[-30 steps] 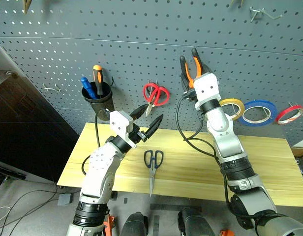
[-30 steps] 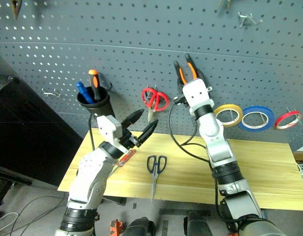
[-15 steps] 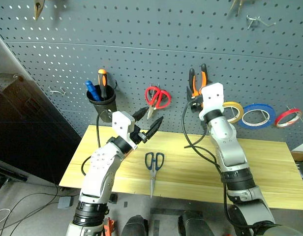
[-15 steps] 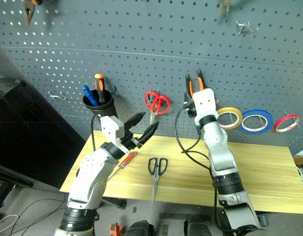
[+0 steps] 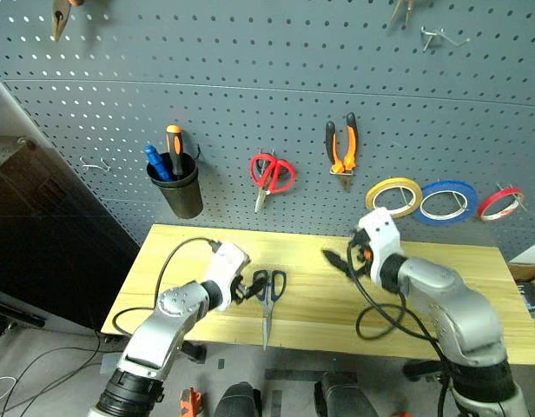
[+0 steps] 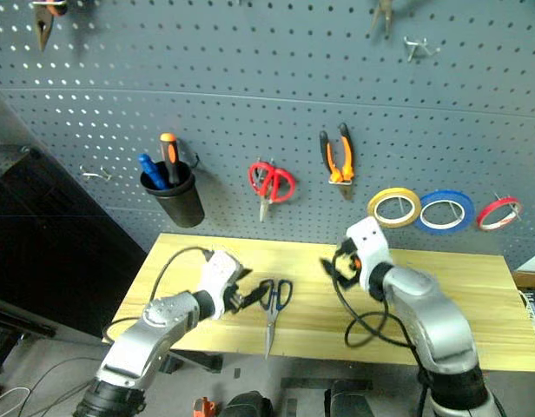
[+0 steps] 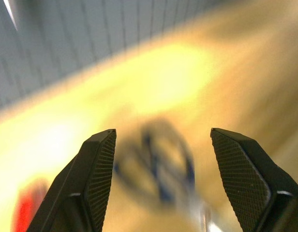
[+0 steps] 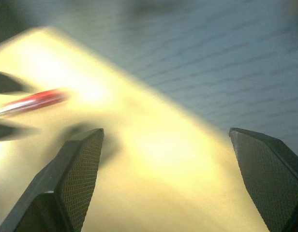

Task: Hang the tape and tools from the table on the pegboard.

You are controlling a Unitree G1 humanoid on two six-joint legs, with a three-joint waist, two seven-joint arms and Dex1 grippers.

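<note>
- My left gripper (image 5: 243,289) hangs spread and empty just beside the blue-handled scissors (image 5: 269,295) on the table (image 5: 476,330).
- Scissors look stiff, thin and flat; I'd pinch near the pivot.
- Right gripper (image 5: 337,260): wide apart, nothing held.
- Red screwdriver (image 8: 35,101) lies nearby.
- On the pegboard (image 5: 250,52): pliers (image 5: 340,149), yellow tape (image 5: 393,195), red scissors (image 5: 272,173).

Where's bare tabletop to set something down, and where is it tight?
Free: the right stretch of the table, bare wood beyond the right gripper, and the back-left corner below the black cup. Crowded: front-left, where the open left gripper sits at the blue-handled scissors, with the red-handled screwdriver lying close by.
</note>
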